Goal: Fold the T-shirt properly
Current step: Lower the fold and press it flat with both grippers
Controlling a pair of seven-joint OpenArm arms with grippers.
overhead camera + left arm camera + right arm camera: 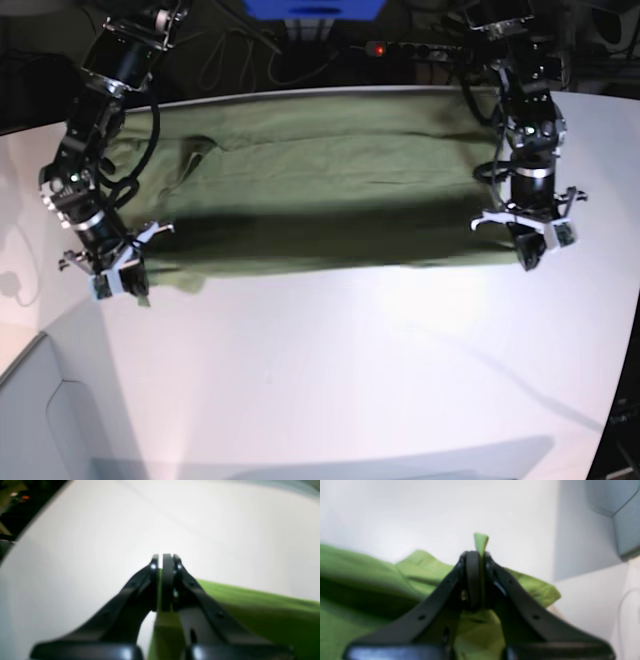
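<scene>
The olive-green T-shirt (330,190) lies spread across the far half of the white table (350,370), its front hem lifted well above it and casting a shadow. At the hem's right corner in the base view, my left gripper (530,258) points down. In the left wrist view that gripper (163,556) is shut with a thin edge of the T-shirt (262,610) between its fingers. My right gripper (125,288) is at the hem's left corner. The right wrist view shows this gripper (480,553) shut on the T-shirt (370,562), a small tip of cloth poking out above the fingertips.
Behind the table's back edge sit a power strip (400,48) with a red light, cables and a blue object (315,8). A grey box (40,420) stands at the near left corner. A white cable (15,280) lies at the left edge.
</scene>
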